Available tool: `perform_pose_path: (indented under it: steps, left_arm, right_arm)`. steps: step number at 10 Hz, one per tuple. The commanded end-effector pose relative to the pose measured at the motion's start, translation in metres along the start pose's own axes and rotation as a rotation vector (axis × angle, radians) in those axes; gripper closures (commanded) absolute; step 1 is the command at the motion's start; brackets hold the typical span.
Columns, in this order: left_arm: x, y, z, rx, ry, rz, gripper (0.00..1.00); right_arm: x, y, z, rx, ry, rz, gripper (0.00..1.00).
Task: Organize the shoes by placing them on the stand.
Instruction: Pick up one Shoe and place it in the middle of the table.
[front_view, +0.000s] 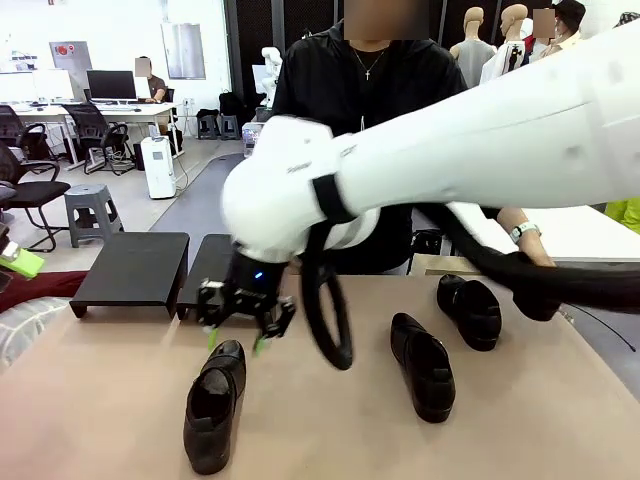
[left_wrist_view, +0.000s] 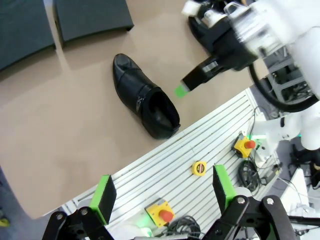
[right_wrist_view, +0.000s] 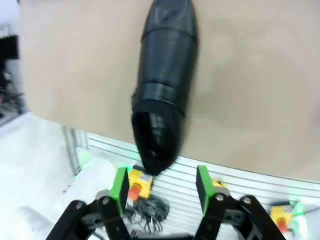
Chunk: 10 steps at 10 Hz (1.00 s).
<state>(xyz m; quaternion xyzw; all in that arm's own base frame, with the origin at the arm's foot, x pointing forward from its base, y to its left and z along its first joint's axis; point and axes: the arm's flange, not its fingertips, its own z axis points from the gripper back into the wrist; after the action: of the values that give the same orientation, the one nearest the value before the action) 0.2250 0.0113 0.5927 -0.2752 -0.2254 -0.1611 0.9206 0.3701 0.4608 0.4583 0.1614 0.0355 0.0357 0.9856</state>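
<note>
Three black shoes lie on the brown table: one at the front left (front_view: 214, 405), one in the middle (front_view: 422, 365), one farther right (front_view: 470, 310). The black stand's two units (front_view: 135, 268) (front_view: 208, 262) sit at the back left with bare tops. My right gripper (front_view: 237, 340) reaches across from the right and hangs open above the front-left shoe's heel. In the right wrist view its fingers (right_wrist_view: 119, 186) spread apart above that shoe (right_wrist_view: 165, 85). My left gripper (left_wrist_view: 162, 192) is open, high up to the left of the same shoe (left_wrist_view: 145, 102), holding nothing.
A person in black stands at the far side, one hand (front_view: 528, 245) with a watch near the table's right edge. The right arm's black cable (front_view: 330, 320) loops down over the table's middle. Beyond the front edge lies a slatted base with emergency-stop buttons (left_wrist_view: 162, 214).
</note>
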Motion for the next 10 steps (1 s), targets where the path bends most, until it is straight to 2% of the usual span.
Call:
perform_pose_path:
  steps: [1, 3, 4, 5, 8, 9, 10]
  left_arm:
    - [0.0, 0.002, 0.002, -0.022, -0.002, -0.017, 0.0]
    - [0.0, 0.002, 0.002, -0.022, -0.002, -0.017, 0.0]
    - [0.0, 0.002, 0.002, -0.022, -0.002, -0.017, 0.0]
    - [0.0, 0.002, 0.002, -0.022, -0.002, -0.017, 0.0]
    - [0.0, 0.002, 0.002, -0.022, -0.002, -0.017, 0.0]
    - [0.0, 0.002, 0.002, -0.022, -0.002, -0.017, 0.0]
    - [0.0, 0.002, 0.002, -0.022, -0.002, -0.017, 0.0]
  right_arm:
    - [-0.024, -0.067, 0.042, -0.069, -0.018, 0.12, 0.0]
    - [-0.017, -0.121, 0.075, -0.162, -0.032, 0.137, 0.0]
    - [-0.008, -0.135, 0.08, -0.163, -0.032, 0.088, 0.0]
    - [-0.007, -0.121, 0.07, -0.186, -0.006, 0.145, 0.0]
    - [-0.035, 0.002, 0.003, -0.287, 0.058, 0.439, 0.0]
    - [-0.04, 0.021, -0.009, -0.331, 0.1, 0.534, 0.0]
    - [-0.034, 0.015, -0.003, -0.362, 0.091, 0.506, 0.0]
